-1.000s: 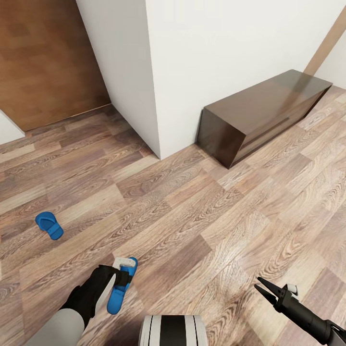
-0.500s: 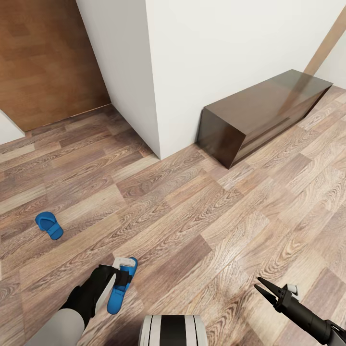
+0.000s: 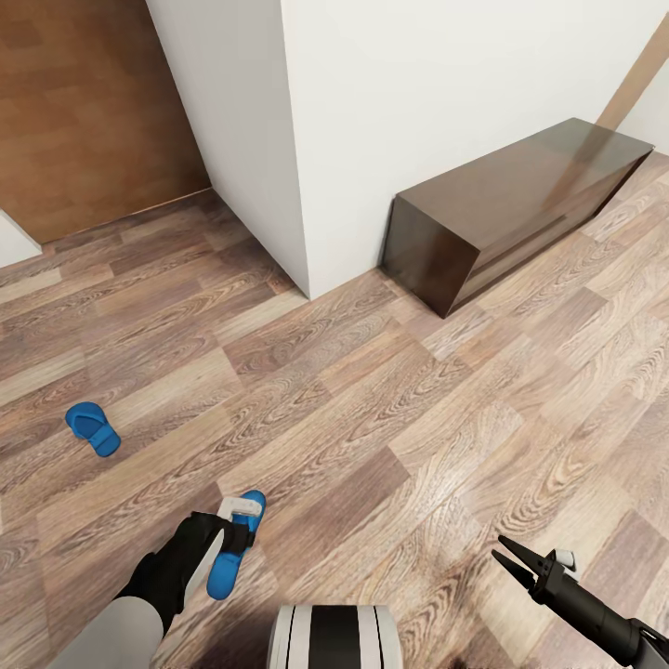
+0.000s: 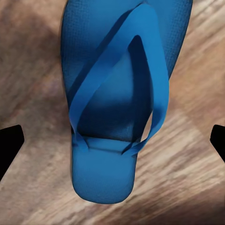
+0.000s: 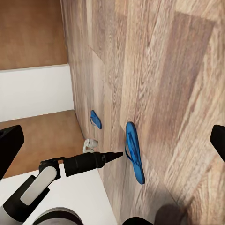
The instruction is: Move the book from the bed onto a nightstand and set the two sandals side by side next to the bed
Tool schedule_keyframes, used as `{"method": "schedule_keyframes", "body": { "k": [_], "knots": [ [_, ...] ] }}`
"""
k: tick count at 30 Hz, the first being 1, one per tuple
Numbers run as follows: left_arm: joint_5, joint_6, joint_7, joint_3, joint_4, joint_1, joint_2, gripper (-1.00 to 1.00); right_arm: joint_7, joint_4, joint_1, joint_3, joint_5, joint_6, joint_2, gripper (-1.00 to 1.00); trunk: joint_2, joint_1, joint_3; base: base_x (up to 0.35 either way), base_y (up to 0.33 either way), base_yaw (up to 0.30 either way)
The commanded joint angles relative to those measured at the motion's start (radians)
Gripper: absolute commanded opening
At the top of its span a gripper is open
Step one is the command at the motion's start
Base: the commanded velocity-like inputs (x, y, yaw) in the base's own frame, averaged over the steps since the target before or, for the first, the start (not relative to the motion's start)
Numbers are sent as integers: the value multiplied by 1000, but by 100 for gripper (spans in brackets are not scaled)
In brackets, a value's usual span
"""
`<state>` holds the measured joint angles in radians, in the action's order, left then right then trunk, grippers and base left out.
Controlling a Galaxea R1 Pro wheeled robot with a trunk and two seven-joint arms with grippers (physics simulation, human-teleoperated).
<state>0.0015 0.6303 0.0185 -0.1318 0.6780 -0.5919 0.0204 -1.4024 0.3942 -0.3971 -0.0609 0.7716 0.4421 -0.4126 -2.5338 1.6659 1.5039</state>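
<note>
One blue sandal [image 3: 223, 565] lies on the wooden floor just in front of me, and the left wrist view shows it close up [image 4: 112, 93]. My left gripper [image 3: 243, 532] hangs right over it, open, its fingertips [image 4: 10, 143] spread wide to either side of the sole and clear of it. The second blue sandal [image 3: 92, 427] lies alone farther to the left; the right wrist view shows both [image 5: 95, 119]. At the lower right my right gripper [image 3: 514, 556] is open above bare floor, holding nothing. The book, the bed and the nightstand are out of view.
A long low dark brown bench [image 3: 516, 209] stands against the white wall [image 3: 418, 111] at the right. A white wall corner [image 3: 279, 251] juts out ahead. A brown wooden panel [image 3: 84, 111] fills the far left.
The room in the picture has shifted a little, so the camera moved. Both grippers keep their places in the picture, while the two sandals have shifted slightly up it with the floor.
</note>
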Motion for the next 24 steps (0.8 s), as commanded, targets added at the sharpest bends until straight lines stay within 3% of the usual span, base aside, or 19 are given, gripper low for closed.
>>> {"method": "schedule_keyframes", "body": {
  "k": [1,21,24],
  "knots": [
    [0,5,2,-5,2,0,1,100,-2,0,0,0,2,10,0,100,0,0,1,0,0,0],
    [0,5,3,-5,2,0,3,100,-3,0,0,-2,3,10,-1,100,0,0,1,0,0,0],
    [0,5,3,-5,2,0,3,100,-3,0,0,-2,3,10,-1,100,-1,1,12,0,0,0]
  ]
}}
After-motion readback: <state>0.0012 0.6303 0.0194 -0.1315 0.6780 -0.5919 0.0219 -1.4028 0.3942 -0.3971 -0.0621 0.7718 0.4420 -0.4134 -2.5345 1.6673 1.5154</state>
